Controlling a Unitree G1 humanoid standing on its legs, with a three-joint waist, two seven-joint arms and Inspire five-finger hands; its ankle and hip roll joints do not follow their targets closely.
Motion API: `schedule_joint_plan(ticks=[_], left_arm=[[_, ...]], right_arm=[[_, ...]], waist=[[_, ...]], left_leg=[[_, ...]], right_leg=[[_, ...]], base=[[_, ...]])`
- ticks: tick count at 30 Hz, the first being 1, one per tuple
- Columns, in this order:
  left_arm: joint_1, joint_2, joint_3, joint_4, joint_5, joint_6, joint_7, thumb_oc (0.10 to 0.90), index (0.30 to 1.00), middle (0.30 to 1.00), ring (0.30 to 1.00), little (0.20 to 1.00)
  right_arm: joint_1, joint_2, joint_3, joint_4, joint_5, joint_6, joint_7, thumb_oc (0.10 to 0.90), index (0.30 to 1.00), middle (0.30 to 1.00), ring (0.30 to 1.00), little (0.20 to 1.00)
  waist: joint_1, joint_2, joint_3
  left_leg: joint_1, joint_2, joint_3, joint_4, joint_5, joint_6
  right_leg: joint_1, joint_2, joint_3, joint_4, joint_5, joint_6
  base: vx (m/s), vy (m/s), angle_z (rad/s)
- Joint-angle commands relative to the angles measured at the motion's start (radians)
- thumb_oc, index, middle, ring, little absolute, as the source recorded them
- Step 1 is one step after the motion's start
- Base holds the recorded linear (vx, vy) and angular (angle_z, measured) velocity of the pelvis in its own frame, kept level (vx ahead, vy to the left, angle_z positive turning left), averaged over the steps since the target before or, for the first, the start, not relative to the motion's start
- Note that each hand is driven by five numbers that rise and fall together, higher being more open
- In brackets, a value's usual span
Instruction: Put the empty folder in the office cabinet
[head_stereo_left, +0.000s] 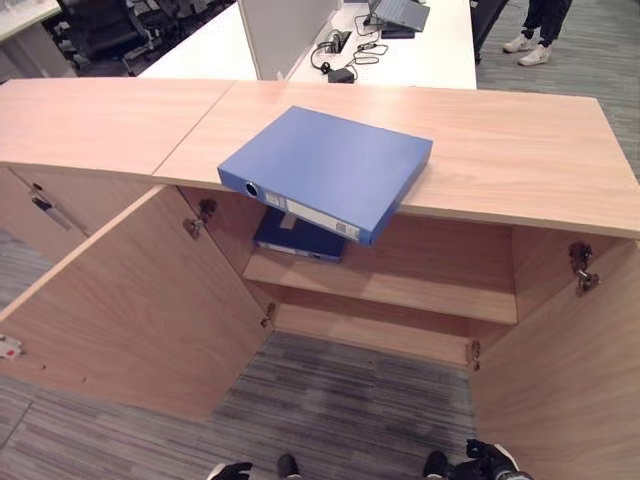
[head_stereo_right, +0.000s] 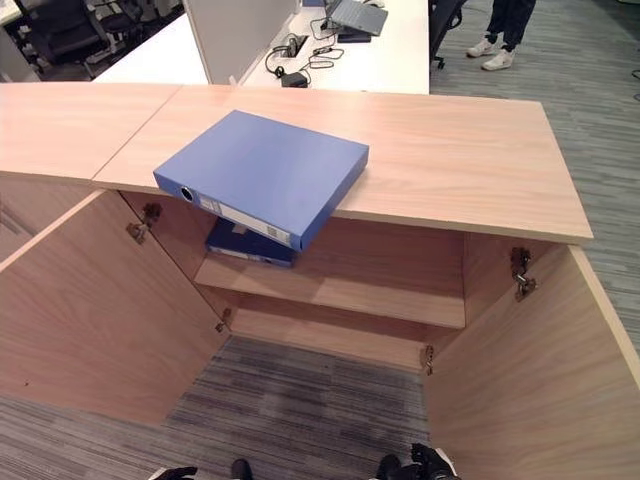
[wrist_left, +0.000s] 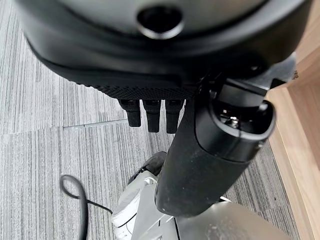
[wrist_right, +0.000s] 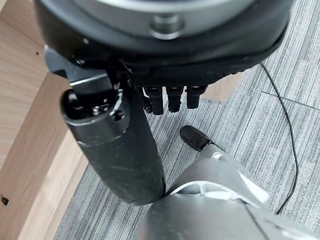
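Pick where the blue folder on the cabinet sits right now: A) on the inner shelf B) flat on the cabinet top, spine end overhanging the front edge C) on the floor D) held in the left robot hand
B: the blue folder lies flat on the cabinet top, its labelled spine end jutting past the front edge above the open cabinet.

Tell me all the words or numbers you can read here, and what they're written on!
None can be read.
The blue folder on the cabinet top has a white label on its spine: print too small to read.
The second folder on the shelf has a pale label: also unreadable.
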Motion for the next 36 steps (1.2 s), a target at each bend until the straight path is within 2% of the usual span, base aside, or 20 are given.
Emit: schedule_joint_plan(ticks=[1, 3, 7, 14, 15, 16, 18, 19, 20, 22, 25, 26, 27, 28, 31, 35, 36], left_arm=[[-0.084, -0.005, -0.019, 0.003, 0.0, -0.03, -0.009, 0.8, 0.9, 0.9, 0.9, 0.9], [-0.082, -0.006, -0.023, -0.022, -0.003, -0.027, -0.007, 0.8, 0.9, 0.9, 0.9, 0.9], [-0.069, -0.031, -0.054, -0.096, 0.004, -0.031, -0.001, 0.8, 0.9, 0.9, 0.9, 0.9], [-0.083, -0.014, -0.039, -0.067, 0.001, -0.04, 0.01, 0.8, 0.9, 0.9, 0.9, 0.9], [-0.088, 0.006, -0.023, -0.185, -0.034, -0.059, 0.023, 0.8, 0.9, 0.9, 0.9, 0.9], [-0.087, 0.007, -0.023, -0.187, -0.034, -0.058, 0.023, 0.8, 0.9, 0.9, 0.9, 0.9], [-0.054, 0.071, 0.016, -0.532, -0.057, -0.062, 0.013, 0.8, 0.9, 0.9, 0.9, 0.9], [-0.018, 0.12, 0.062, -0.711, -0.033, -0.065, 0.022, 0.8, 0.9, 0.9, 0.9, 0.9], [0.008, 0.152, 0.099, -0.814, 0.001, -0.065, 0.029, 0.8, 0.9, 0.9, 0.9, 0.9], [0.022, 0.199, 0.159, -0.931, 0.083, -0.094, 0.075, 0.8, 0.9, 0.9, 0.9, 0.9], [-0.021, 0.238, 0.201, -1.001, 0.226, -0.141, 0.241, 0.8, 0.9, 0.9, 0.9, 0.9], [-0.053, 0.272, 0.207, -1.062, 0.358, -0.137, 0.341, 0.8, 0.9, 0.9, 0.9, 0.9], [-0.053, 0.272, 0.207, -1.062, 0.359, -0.137, 0.341, 0.8, 0.9, 0.9, 0.9, 0.9], [-0.086, 0.34, 0.229, -1.146, 0.506, -0.106, 0.405, 0.8, 0.9, 0.9, 0.9, 0.9], [-0.129, 0.425, 0.247, -1.234, 0.661, -0.087, 0.454, 0.8, 0.9, 0.9, 0.9, 0.9], [-0.186, 0.513, 0.253, -1.335, 0.755, -0.092, 0.471, 0.8, 0.9, 0.9, 0.9, 0.9], [-0.238, 0.598, 0.236, -1.353, 0.809, -0.089, 0.485, 0.8, 0.9, 0.9, 0.9, 0.9]], right_arm=[[-0.025, -0.009, 0.017, 0.027, -0.038, 0.014, 0.012, 0.8, 0.9, 0.9, 0.9, 0.9], [-0.024, -0.006, 0.018, 0.03, -0.044, 0.015, 0.012, 0.8, 0.9, 0.9, 0.9, 0.9], [-0.037, -0.003, 0.015, 0.025, -0.057, 0.021, 0.006, 0.8, 0.9, 0.9, 0.9, 0.9], [-0.034, 0.018, 0.02, 0.023, -0.057, 0.02, 0.004, 0.8, 0.9, 0.9, 0.9, 0.9], [-0.02, 0.017, 0.013, 0.022, -0.055, 0.016, 0.0, 0.8, 0.9, 0.9, 0.9, 0.9], [-0.02, 0.017, 0.013, 0.022, -0.055, 0.016, 0.0, 0.8, 0.9, 0.9, 0.9, 0.9], [-0.005, 0.013, -0.011, 0.011, -0.049, 0.013, -0.005, 0.8, 0.9, 0.9, 0.9, 0.9], [0.001, 0.016, -0.032, 0.006, -0.046, 0.012, -0.01, 0.8, 0.9, 0.9, 0.9, 0.9], [0.002, 0.022, -0.049, 0.008, -0.046, 0.012, -0.012, 0.8, 0.9, 0.9, 0.9, 0.9], [0.016, 0.036, -0.063, 0.014, -0.055, 0.012, -0.015, 0.8, 0.9, 0.9, 0.9, 0.9], [0.041, 0.046, -0.044, 0.011, -0.075, 0.005, -0.023, 0.8, 0.9, 0.9, 0.9, 0.9], [0.047, 0.052, -0.029, 0.004, -0.082, -0.004, -0.032, 0.8, 0.9, 0.9, 0.9, 0.9], [0.047, 0.053, -0.029, 0.004, -0.082, -0.004, -0.032, 0.8, 0.9, 0.9, 0.9, 0.9], [0.053, 0.059, -0.021, -0.005, -0.079, -0.013, -0.039, 0.8, 0.9, 0.9, 0.9, 0.9], [0.057, 0.071, -0.004, -0.011, -0.071, -0.018, -0.036, 0.8, 0.9, 0.9, 0.9, 0.9], [0.065, 0.068, 0.022, -0.015, -0.077, -0.024, -0.023, 0.8, 0.9, 0.9, 0.9, 0.9], [0.072, 0.055, 0.042, -0.012, -0.091, -0.027, -0.018, 0.8, 0.9, 0.9, 0.9, 0.9]], waist=[[-0.007, -0.018, 0.005], [-0.002, -0.027, 0.001], [0.01, -0.029, 0.016], [0.016, -0.049, 0.002], [0.019, -0.05, 0.001], [0.019, -0.051, -0.002], [0.028, -0.049, 0.0], [0.038, -0.05, 0.003], [0.046, -0.053, 0.006], [0.058, -0.062, 0.005], [0.061, -0.078, 0.001], [0.06, -0.085, -0.002], [0.06, -0.086, -0.003], [0.059, -0.088, -0.007], [0.055, -0.09, -0.015], [0.044, -0.087, -0.027], [0.029, -0.078, -0.034]], left_leg=[[-0.045, 0.007, -0.082, 0.025, -0.037, -0.005], [-0.046, -0.008, -0.078, 0.023, -0.045, 0.006], [-0.053, -0.04, -0.084, 0.017, -0.063, 0.032], [-0.029, -0.069, -0.073, 0.002, -0.087, 0.054], [-0.014, -0.075, -0.074, 0.002, -0.095, 0.056], [-0.017, -0.076, -0.074, 0.001, -0.092, 0.057], [-0.014, -0.082, -0.082, 0.0, -0.095, 0.06], [-0.015, -0.084, -0.088, 0.001, -0.096, 0.06], [-0.015, -0.084, -0.092, 0.001, -0.096, 0.059], [-0.011, -0.084, -0.094, 0.001, -0.1, 0.055], [-0.002, -0.083, -0.088, 0.0, -0.108, 0.051], [0.003, -0.081, -0.083, 0.0, -0.112, 0.049], [0.002, -0.081, -0.083, 0.0, -0.111, 0.049], [0.008, -0.078, -0.078, 0.0, -0.115, 0.045], [0.019, -0.076, -0.073, -0.002, -0.12, 0.04], [0.03, -0.076, -0.061, -0.004, -0.123, 0.037], [0.045, -0.073, -0.051, -0.003, -0.132, 0.032]], right_leg=[[0.042, 0.003, 0.005, 0.0, -0.164, 0.009], [0.041, -0.01, 0.016, 0.001, -0.155, 0.016], [0.025, -0.033, 0.017, 0.024, -0.143, 0.029], [0.02, -0.053, 0.024, 0.036, -0.132, 0.049], [0.035, -0.056, 0.019, 0.037, -0.133, 0.051], [0.032, -0.057, 0.019, 0.037, -0.132, 0.051], [0.039, -0.061, 0.008, 0.04, -0.129, 0.054], [0.043, -0.062, 0.003, 0.042, -0.13, 0.056], [0.046, -0.064, -0.001, 0.042, -0.13, 0.058], [0.053, -0.067, -0.008, 0.042, -0.131, 0.062], [0.058, -0.07, -0.012, 0.04, -0.129, 0.067], [0.061, -0.07, -0.013, 0.041, -0.13, 0.069], [0.06, -0.07, -0.013, 0.04, -0.13, 0.069], [0.064, -0.07, -0.014, 0.041, -0.132, 0.072], [0.07, -0.07, -0.015, 0.039, -0.133, 0.074], [0.071, -0.073, -0.014, 0.035, -0.126, 0.077], [0.078, -0.072, -0.013, 0.034, -0.128, 0.081]], base=[[0.13, 0.212, 0.01], [0.06, 0.158, -0.01], [0.0, 0.138, 0.02], [0.05, 0.063, 0.0], [0.07, 0.032, -0.04], [0.07, 0.028, -0.01], [0.0, 0.0, 0.0], [0.01, -0.011, 0.06], [0.01, -0.028, 0.08], [0.01, -0.033, 0.1], [0.03, -0.033, 0.02], [0.02, -0.031, -0.17], [0.04, -0.027, -0.15], [0.03, -0.016, -0.07], [0.04, -0.022, -0.02], [0.03, -0.01, -0.05], [0.04, -0.015, -0.06]])
